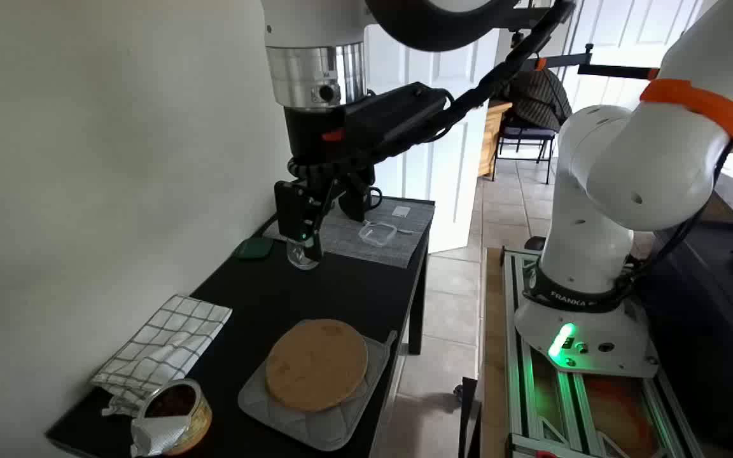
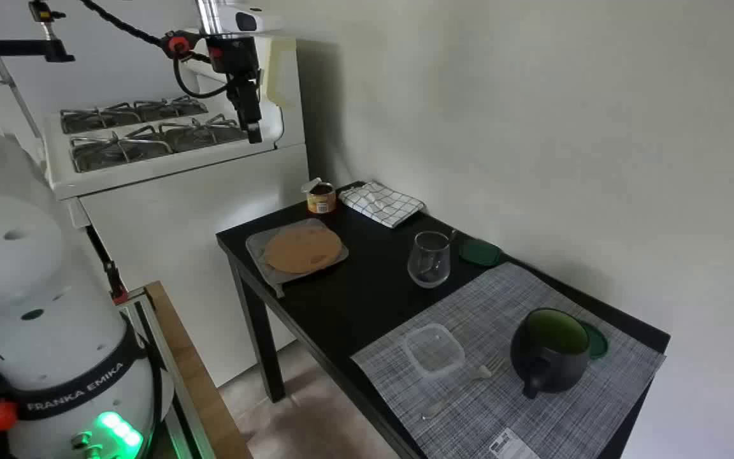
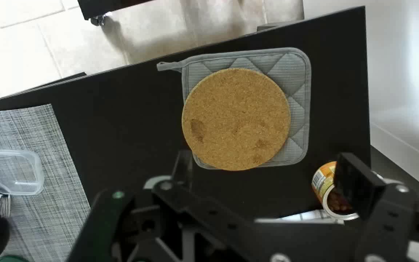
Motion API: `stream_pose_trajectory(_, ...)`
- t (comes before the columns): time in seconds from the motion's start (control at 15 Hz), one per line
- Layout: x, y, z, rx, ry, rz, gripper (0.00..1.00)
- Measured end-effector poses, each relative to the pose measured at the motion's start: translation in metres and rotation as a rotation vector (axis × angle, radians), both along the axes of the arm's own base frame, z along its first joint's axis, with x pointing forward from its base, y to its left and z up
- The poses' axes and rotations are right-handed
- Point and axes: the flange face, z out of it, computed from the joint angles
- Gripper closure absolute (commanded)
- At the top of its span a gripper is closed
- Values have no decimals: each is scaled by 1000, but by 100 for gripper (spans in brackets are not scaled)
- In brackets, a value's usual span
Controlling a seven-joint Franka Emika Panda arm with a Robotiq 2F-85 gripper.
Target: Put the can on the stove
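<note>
at the near end of the black table (image 1: pixel 265 286) in an exterior view, the can (image 1: pixel 198 420) stands upright with its silvery lid (image 1: pixel 161 434) peeled back over the rim. a white checked cloth (image 1: pixel 166 343) lies just beside it. near both there's a grey quilted pad (image 1: pixel 315 429), kinda potholder looking, with a round cork disc (image 1: pixel 315 366) on top. the gripper (image 1: pixel 333 229) hangs above the table pointing down, well apart from the can, and its fingers (image 1: pixel 293 213) have a gap between them.

in an exterior view the white stove (image 2: pixel 188 210) stands just past the end of the table, gas burners (image 2: pixel 122 152) on top. the can is on the table at that same end, lid sticking up. the gripper shows up edge-on with the stove behind it, so i can't tell the finger spread from here. closer in there's a clear glass (image 2: pixel 429 261), then a grey placemat (image 2: pixel 488 312) holding a clear tray (image 2: pixel 434 349) and a black mug (image 2: pixel 561 370).

in the wrist view it's looking down on the disc and pad, fingers spread wide with table showing between them. the can is lower right, partly hidden by a finger, something brown and bean-like inside.
</note>
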Motion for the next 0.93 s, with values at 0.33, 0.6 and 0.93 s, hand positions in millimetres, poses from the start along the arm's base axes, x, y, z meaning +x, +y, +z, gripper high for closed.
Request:
stream_pose_trajectory(0.33,0,0,0,0,0,0,0)
stream_pose_trajectory(0.6,2,2,-2,5,-4,-50,0)
stream_pose_trajectory(0.93,20,50,-42,42,-58,-266,0)
